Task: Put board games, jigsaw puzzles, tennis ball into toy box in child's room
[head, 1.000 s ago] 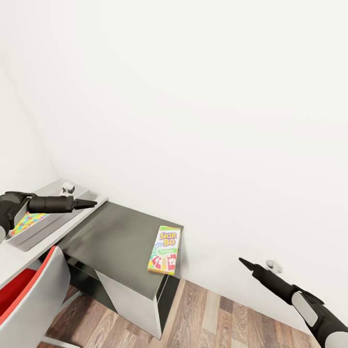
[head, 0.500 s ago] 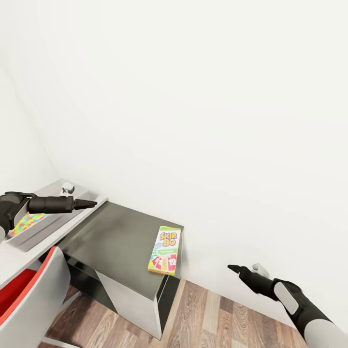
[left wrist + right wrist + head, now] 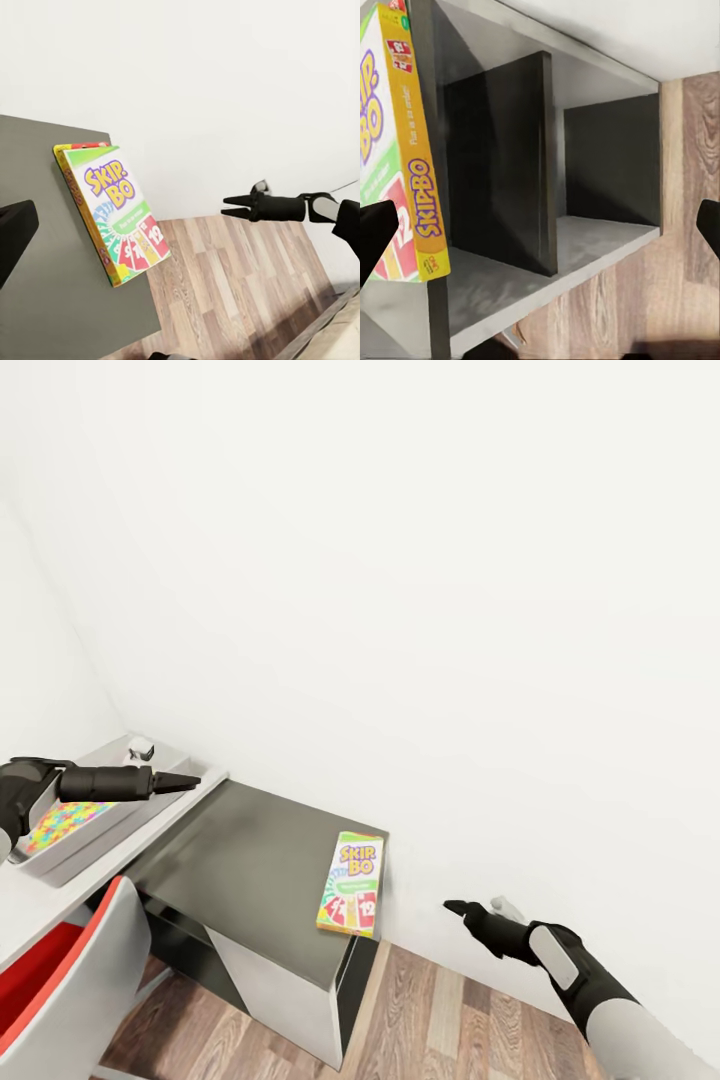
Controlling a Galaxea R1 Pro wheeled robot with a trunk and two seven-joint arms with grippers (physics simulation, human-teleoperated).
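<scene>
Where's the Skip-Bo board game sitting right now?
In the head view the board game lies flat on the dark lower side unit of the table, at its right-hand edge near the wall, with the right hand apart to its right.

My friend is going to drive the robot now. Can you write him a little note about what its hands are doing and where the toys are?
Left gripper: holds nothing, hovering over the toy box on the pale table; can't tell if it is open.
Right gripper: open, empty, out over the floor to the right of the dark side unit, pointing towards it.
Toys: a jigsaw puzzle lies in the toy box. The Skip-Bo board game lies flat at the side unit's right edge.
Done: a puzzle is boxed.
Left: probably grab the Skip-Bo game with the right gripper and box it, then find the other toys.
</scene>
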